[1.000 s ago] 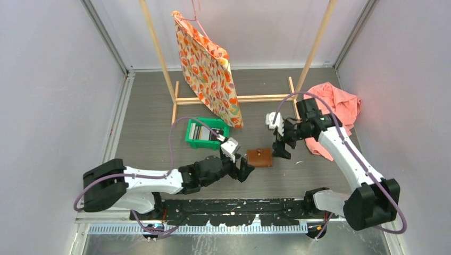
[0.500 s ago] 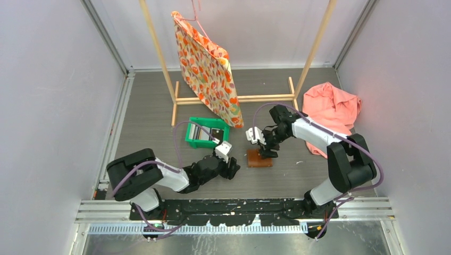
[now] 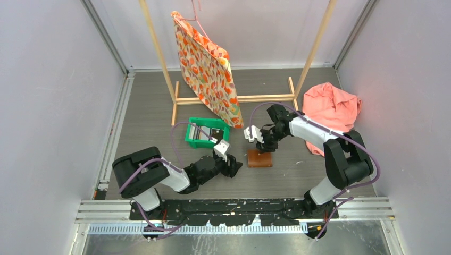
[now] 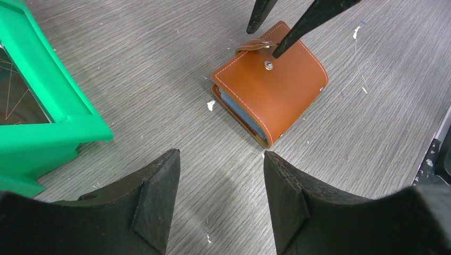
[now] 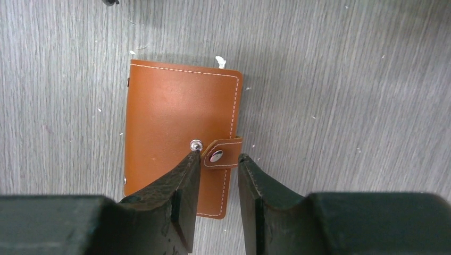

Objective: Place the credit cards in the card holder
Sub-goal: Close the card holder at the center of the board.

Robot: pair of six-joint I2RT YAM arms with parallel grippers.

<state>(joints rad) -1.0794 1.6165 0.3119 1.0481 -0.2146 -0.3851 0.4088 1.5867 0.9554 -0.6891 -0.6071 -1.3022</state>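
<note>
The brown leather card holder [image 3: 259, 158] lies closed on the grey table, its snap strap [image 5: 224, 153] unfastened beside the stud. My right gripper [image 5: 219, 156] points down over it. Its jaws stand narrow on either side of the strap, one tip by the stud, with a small gap showing on the other side. My left gripper [image 4: 220, 155] hovers open and empty just left of the card holder [image 4: 271, 90], low over the table. The credit cards [image 3: 203, 136] sit in the green bin [image 3: 192, 141], dark and silvery.
The green bin [image 4: 48, 117] is close on the left of my left gripper. A wooden rack [image 3: 234, 99] stands behind, with a flowered cloth bag [image 3: 208, 69] hanging from it. A pink cloth [image 3: 332, 109] lies at the right.
My right arm swung left and came down over the card holder, its jaws narrowing round the strap. My left gripper drew back a little to the left and closed slightly.
</note>
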